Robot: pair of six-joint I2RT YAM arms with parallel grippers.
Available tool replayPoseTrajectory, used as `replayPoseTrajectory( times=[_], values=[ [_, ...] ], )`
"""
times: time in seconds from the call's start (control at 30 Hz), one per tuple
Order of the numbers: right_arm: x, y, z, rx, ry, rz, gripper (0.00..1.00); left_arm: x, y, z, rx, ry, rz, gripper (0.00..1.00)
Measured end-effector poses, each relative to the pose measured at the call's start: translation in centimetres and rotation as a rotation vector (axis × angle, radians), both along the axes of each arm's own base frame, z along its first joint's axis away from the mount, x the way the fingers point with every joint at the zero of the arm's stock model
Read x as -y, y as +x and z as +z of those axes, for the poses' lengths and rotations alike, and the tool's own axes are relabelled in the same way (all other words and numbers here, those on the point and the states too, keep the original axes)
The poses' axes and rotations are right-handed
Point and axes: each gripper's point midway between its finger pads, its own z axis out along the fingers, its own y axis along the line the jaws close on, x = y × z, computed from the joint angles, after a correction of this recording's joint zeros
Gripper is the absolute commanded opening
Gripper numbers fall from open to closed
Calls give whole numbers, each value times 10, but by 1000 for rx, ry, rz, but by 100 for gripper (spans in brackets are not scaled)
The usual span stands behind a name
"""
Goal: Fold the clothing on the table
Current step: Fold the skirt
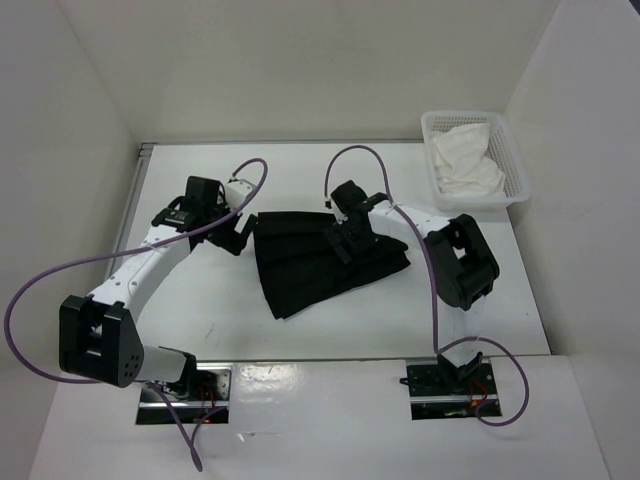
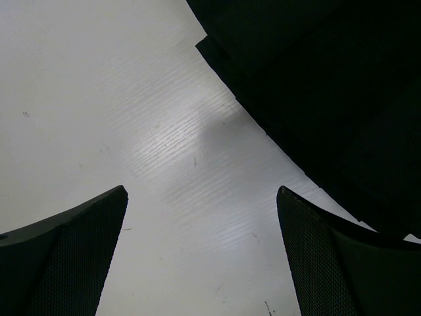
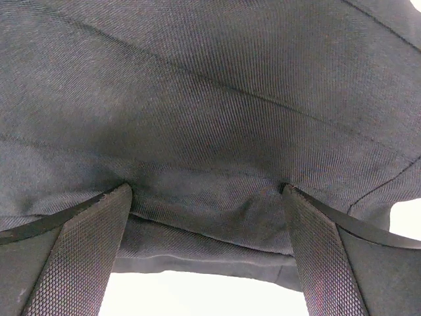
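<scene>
The black garment [image 1: 310, 270] lies in layers at the middle of the table [image 1: 200, 320]. We judge it light, limp and apt to slide on itself, so we take it at a hemmed corner, pinching all layers. The left gripper [image 1: 240, 236] stands released beside its left edge. The right gripper [image 1: 345, 242] is spread wide over the cloth, grasping nothing.

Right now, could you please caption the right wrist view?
Open right gripper close above the dark garment, near its edge.
</scene>
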Motion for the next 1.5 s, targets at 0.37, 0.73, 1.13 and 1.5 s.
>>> replayPoseTrajectory(
  times=[0.37, 0.73, 1.13, 1.5],
  values=[
    [-4, 3, 32, 81, 67, 11, 99, 14, 34, 5, -7, -42, 1, 100],
    [-7, 4, 72, 169, 161, 42, 99, 45, 79, -40, -89, -126, -59, 100],
    [-11, -3, 82, 182, 208, 89, 99, 25, 100, -68, -135, -124, -152, 100],
    [-13, -5, 90, 192, 237, 109, 99, 31, 95, -87, -203, -146, -291, 98]
  ],
)
